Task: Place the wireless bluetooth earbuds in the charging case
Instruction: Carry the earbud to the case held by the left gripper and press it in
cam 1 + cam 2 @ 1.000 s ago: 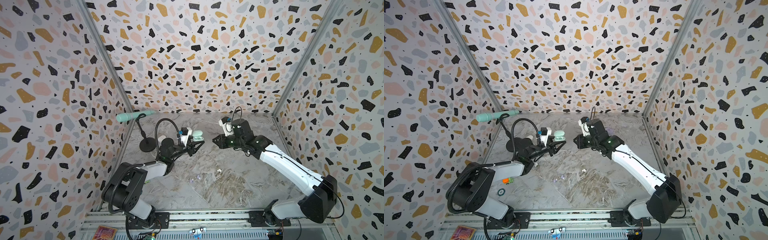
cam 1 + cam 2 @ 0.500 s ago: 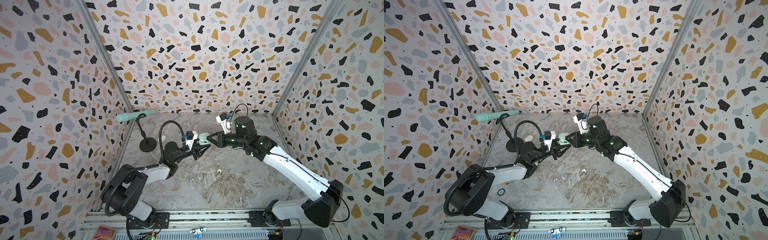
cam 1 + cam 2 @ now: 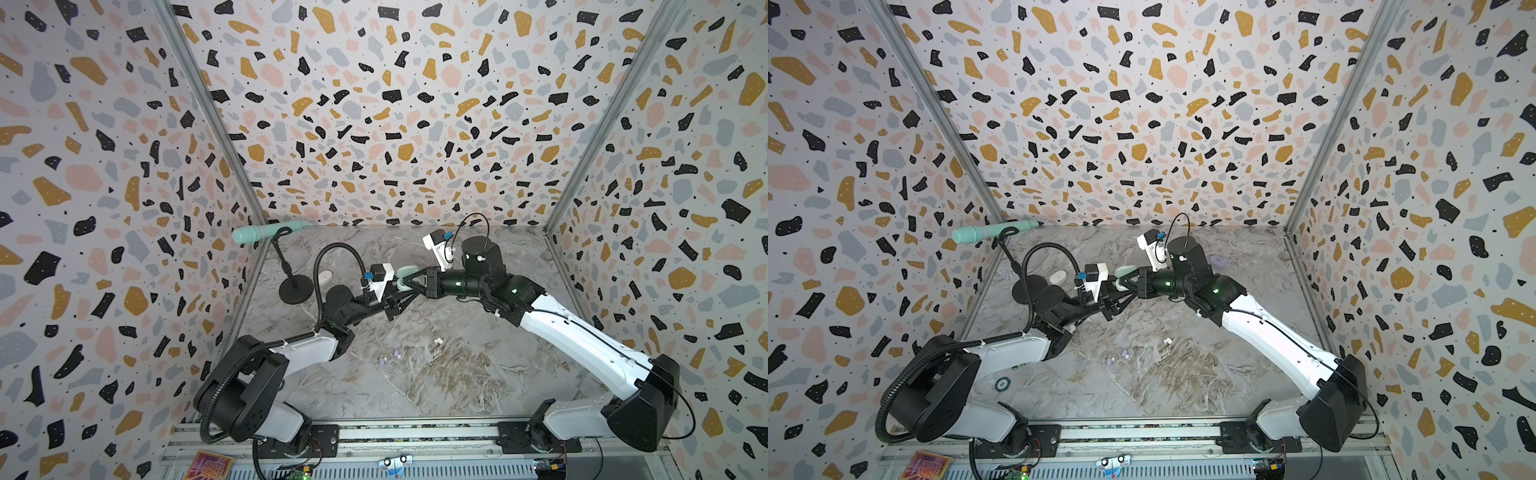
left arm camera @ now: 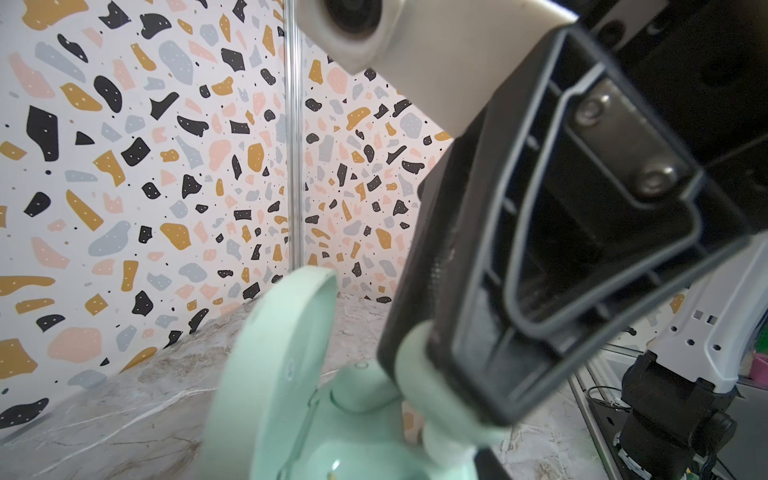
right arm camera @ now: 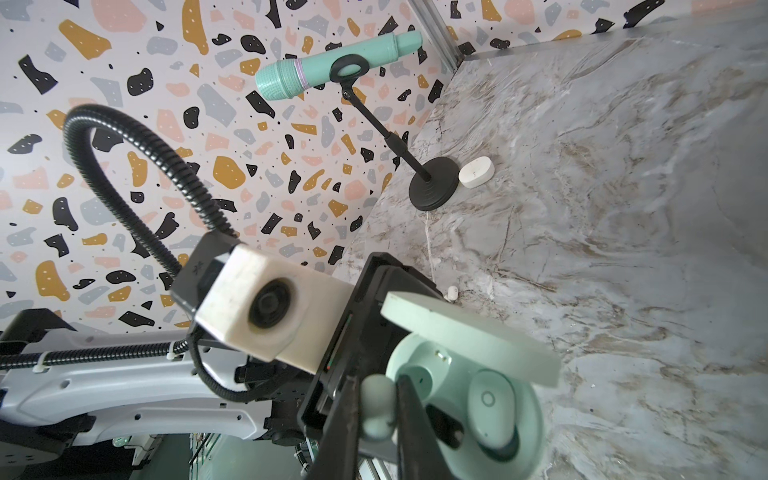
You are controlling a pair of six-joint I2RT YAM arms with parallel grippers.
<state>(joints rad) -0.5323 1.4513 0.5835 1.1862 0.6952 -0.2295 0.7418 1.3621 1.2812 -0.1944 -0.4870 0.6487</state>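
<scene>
One earbud (image 5: 376, 411), pinched in right end effector (image 5: 376, 384)

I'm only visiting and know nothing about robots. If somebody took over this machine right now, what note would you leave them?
Left tool: shut on the open mint case, held off the table.
Right tool: shut on a mint earbud, beside the case's empty socket.
Done: the other mint earbud is seated.
Left: seat the held one. Two lavender earbuds and a white earbud lie loose on the table; the white case and lavender case sit farther back.
</scene>
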